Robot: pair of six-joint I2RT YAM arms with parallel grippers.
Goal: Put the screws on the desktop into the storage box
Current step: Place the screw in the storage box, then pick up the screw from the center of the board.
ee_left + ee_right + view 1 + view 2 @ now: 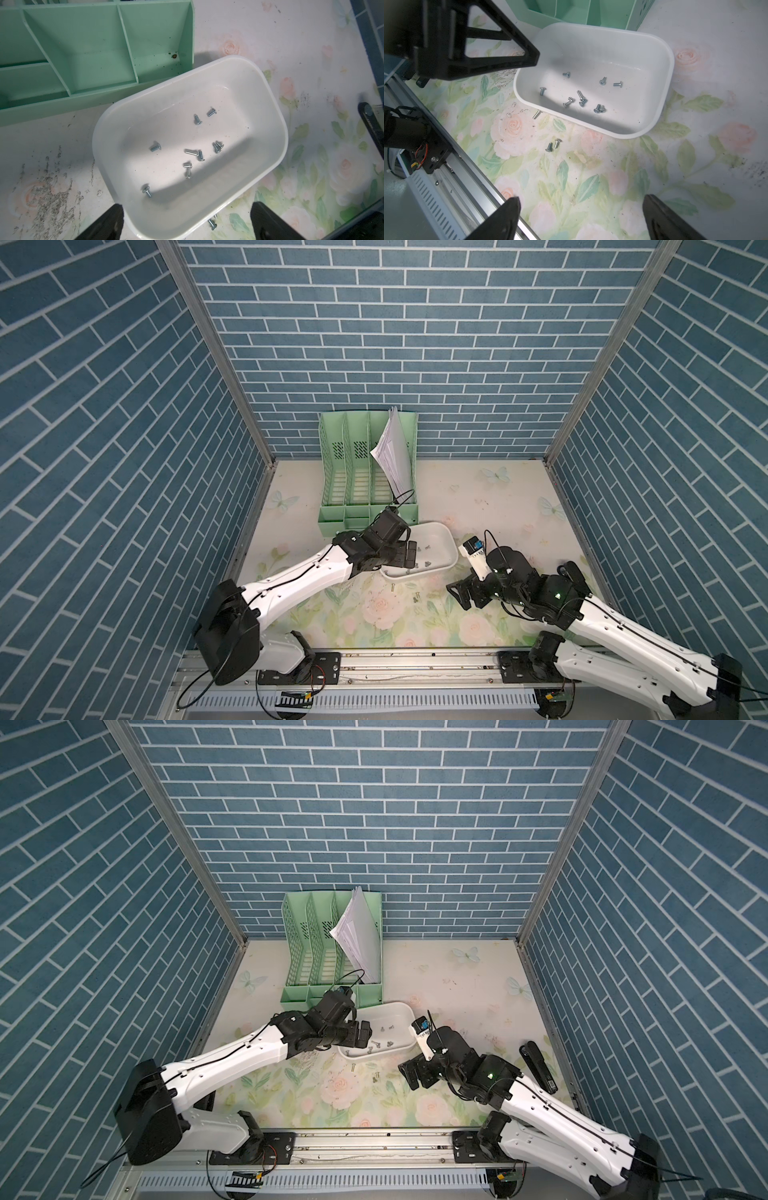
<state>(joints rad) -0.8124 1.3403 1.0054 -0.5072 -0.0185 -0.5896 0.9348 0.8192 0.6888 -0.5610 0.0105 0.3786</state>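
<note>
- Right wrist view shows the storage box point(633, 68) with about ten screws point(580, 95) on its floor. Three more lie outside it on the desktop point(695, 187).
- Of those three, a lone screw point(537, 114) sits just beside the box's long side facing the arm bases. A close pair point(553, 145) lies a little farther out from that same side.
- The left gripper point(188, 214) hangs over one end of the box, fingers spread wide and holding nothing. I judge its drop finished, so it should lift clear of the box.
- The right gripper point(580, 199) hovers out from the box's base-facing side, beyond the pair. Its fingers are equally wide apart and empty, so it looks best placed for the next pick.
- Taking the pair first seems wise. Narrow the fingers before descending, centre on one shaft, and pinch across it without flicking its neighbour.
- For the lone screw, line the fingers up along the box's rim so neither strikes the wall.
- Carry each screw above the rim and let go low over the box floor, to stop it bouncing out.
- The green organiser point(93, 52) stands just beyond the box's far side, so keep swings short.
</note>
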